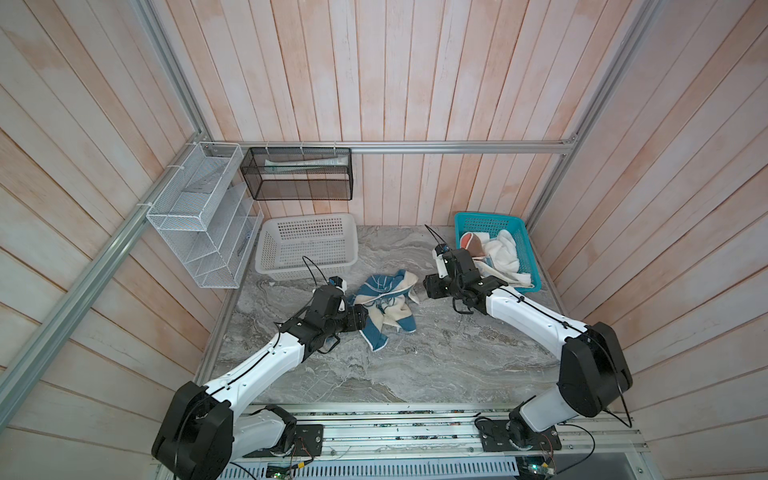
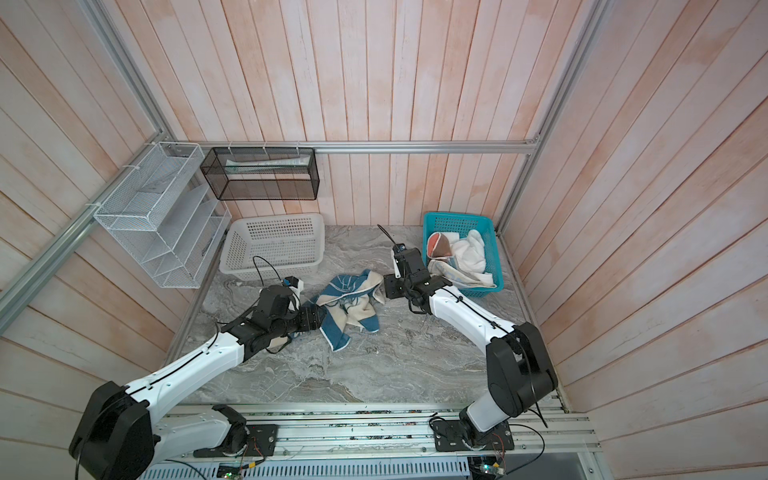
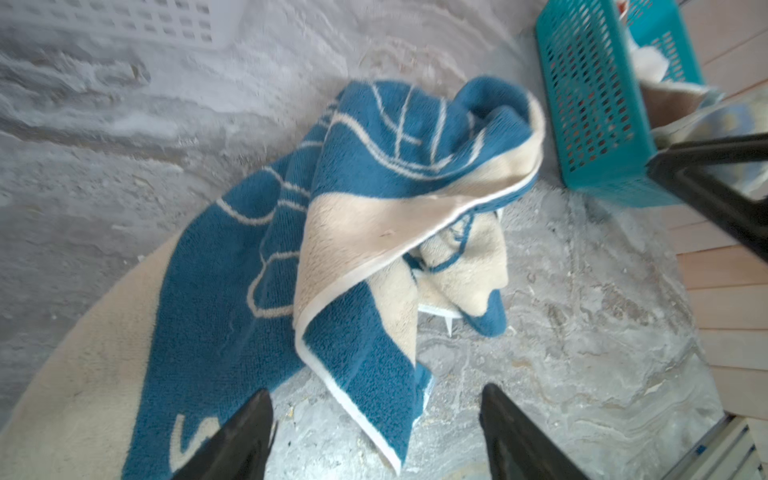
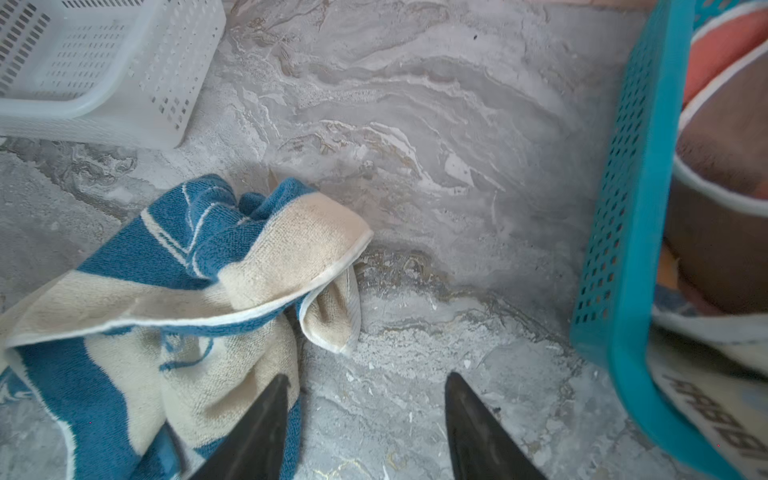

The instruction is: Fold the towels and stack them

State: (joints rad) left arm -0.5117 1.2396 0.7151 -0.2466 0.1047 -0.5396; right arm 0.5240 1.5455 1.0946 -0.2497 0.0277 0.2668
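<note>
A crumpled blue towel (image 1: 384,307) with cream borders and white line drawing lies mid-table in both top views. My left gripper (image 3: 376,392) is at the towel's left edge, open, with a loose blue corner lying between the fingers, unpinched. My right gripper (image 4: 368,377) hovers by the towel's right edge, open over bare marble, one finger (image 4: 266,419) in front of the cloth. The other towels sit in a teal basket (image 1: 486,217): a salmon-brown one (image 1: 473,243), a white one (image 1: 505,251) and a lettered one (image 4: 706,407) draped over the rim.
A white perforated basket (image 1: 307,218) stands at the back left of the marble table (image 1: 415,365). On the wall hang a white wire rack (image 1: 199,216) and a black mesh box (image 1: 297,174). Wooden walls close in the sides.
</note>
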